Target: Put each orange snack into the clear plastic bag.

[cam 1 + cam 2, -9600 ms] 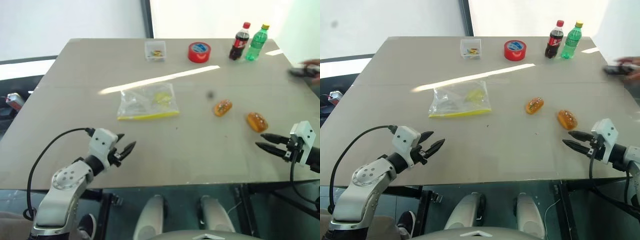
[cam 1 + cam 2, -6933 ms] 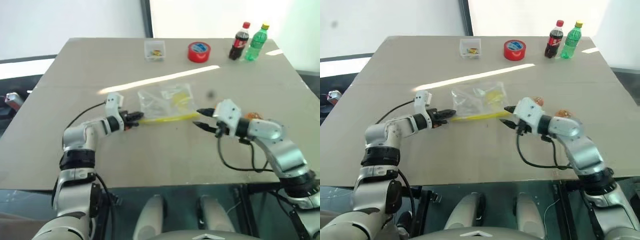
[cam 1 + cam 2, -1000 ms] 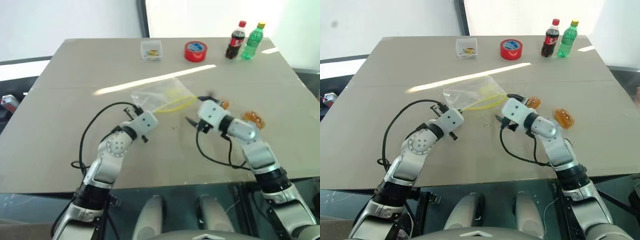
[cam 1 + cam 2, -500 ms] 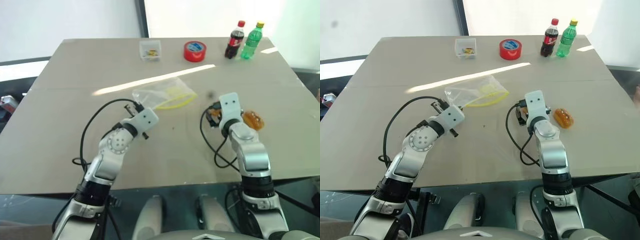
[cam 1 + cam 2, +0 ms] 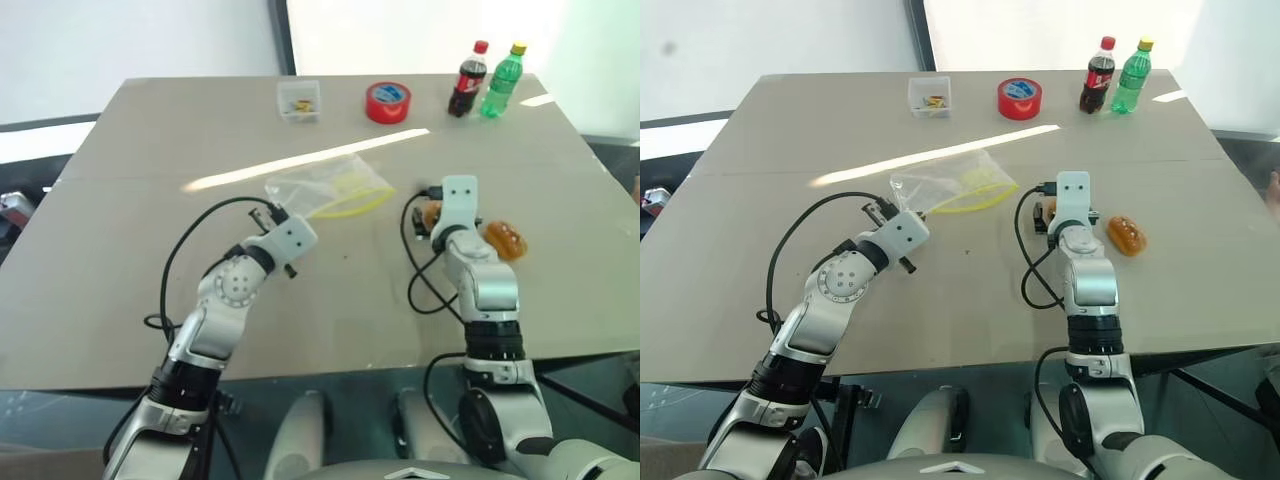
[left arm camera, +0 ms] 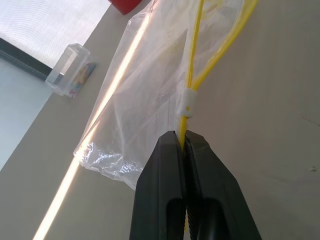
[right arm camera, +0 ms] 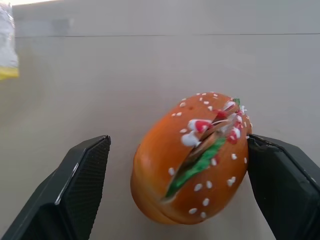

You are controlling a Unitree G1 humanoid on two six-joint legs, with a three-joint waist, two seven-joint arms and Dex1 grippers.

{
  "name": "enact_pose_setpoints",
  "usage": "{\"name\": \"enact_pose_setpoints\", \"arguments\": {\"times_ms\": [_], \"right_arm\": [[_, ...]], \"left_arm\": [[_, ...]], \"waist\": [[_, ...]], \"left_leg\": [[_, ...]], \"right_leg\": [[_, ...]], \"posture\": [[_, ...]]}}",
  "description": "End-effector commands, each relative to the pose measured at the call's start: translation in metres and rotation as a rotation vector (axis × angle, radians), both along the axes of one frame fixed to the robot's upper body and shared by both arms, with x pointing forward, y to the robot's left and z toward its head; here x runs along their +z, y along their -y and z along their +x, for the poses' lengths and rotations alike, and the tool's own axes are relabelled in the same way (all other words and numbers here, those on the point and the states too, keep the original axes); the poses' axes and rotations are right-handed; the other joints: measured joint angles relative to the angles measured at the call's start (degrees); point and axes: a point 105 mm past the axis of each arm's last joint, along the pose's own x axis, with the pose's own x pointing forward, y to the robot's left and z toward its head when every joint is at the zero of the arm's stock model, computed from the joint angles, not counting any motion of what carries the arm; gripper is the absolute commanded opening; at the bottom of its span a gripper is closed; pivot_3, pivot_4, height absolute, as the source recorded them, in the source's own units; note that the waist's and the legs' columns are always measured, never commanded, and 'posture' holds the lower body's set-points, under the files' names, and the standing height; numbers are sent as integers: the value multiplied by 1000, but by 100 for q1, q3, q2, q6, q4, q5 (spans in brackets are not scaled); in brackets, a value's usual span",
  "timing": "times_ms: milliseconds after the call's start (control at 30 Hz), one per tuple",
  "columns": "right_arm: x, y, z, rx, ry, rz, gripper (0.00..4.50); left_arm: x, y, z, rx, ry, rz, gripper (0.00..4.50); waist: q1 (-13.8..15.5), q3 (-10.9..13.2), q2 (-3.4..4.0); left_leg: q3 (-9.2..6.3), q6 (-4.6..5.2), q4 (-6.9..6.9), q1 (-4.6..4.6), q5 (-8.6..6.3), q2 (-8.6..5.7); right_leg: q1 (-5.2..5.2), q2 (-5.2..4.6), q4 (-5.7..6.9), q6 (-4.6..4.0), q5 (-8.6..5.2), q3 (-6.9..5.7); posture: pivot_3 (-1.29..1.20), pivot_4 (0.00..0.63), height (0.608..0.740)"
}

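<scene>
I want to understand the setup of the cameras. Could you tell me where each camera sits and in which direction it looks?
Left eye and right eye views: on the head, looking forward and down over the table; both arms show, plus the clear plastic bag and two orange snacks.
Left wrist view: on the left wrist, looking along the left gripper, shut on the bag's yellow strip.
Right wrist view: on the right wrist, looking along the open right gripper at the nearer orange snack.
Shared: the head and left wrist views show the bag, the small clear tub and the red tape roll.
</scene>
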Motion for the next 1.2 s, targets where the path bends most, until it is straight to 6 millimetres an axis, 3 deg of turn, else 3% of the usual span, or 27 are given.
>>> {"name": "enact_pose_setpoints", "arguments": {"times_ms": [33, 400, 633, 667, 867, 1067, 1200], "right_arm": [[5, -5, 1, 23, 27, 2, 4351], [13, -7, -1, 94, 87, -104, 4351], [8, -7, -2, 101, 65, -99, 1073], [8, -8, -2, 106, 66, -105, 840], [22, -16, -4, 188, 137, -127, 840], [54, -66, -32, 602, 237, 2, 840], [60, -84, -46, 733, 234, 25, 840]], "left_arm": [[14, 0, 0, 2, 57, 3, 0], [11, 5, 0, -9, 48, -3, 0], [11, 7, 0, -14, 47, -8, 0], [10, 7, 0, -14, 46, -8, 0], [10, 6, -1, -9, 46, -6, 0], [11, 6, -1, -9, 50, -12, 0], [12, 7, -1, -14, 51, -15, 0]], "waist": [[-6, 0, 0], [-4, 0, 0], [-4, 0, 0], [-4, 0, 0], [-4, 0, 0], [-3, 2, 2], [7, 2, 2]], "left_leg": [[0, 0, 0, 0, 0, 0], [2, 0, -3, 0, 0, 2], [2, 0, -3, 0, 0, 2], [2, 0, -3, 0, 0, 3], [2, 0, -4, 0, 0, 3], [1, 0, -5, -2, 0, 3], [-2, 0, -5, -2, 0, 4]], "right_leg": [[0, 0, 0, 0, 0, 0], [-3, 2, -1, 0, 0, 2], [-3, 2, -1, 0, 0, 2], [-3, 3, -1, 0, 0, 2], [-3, 2, -2, 0, 0, 3], [-3, 3, -4, 1, -1, 2], [-2, 3, -6, 1, -1, -1]], "posture": [[0, 150, 740], [0, 150, 740], [0, 150, 740], [0, 150, 740], [0, 150, 740], [0, 150, 740], [0, 150, 740]]}}
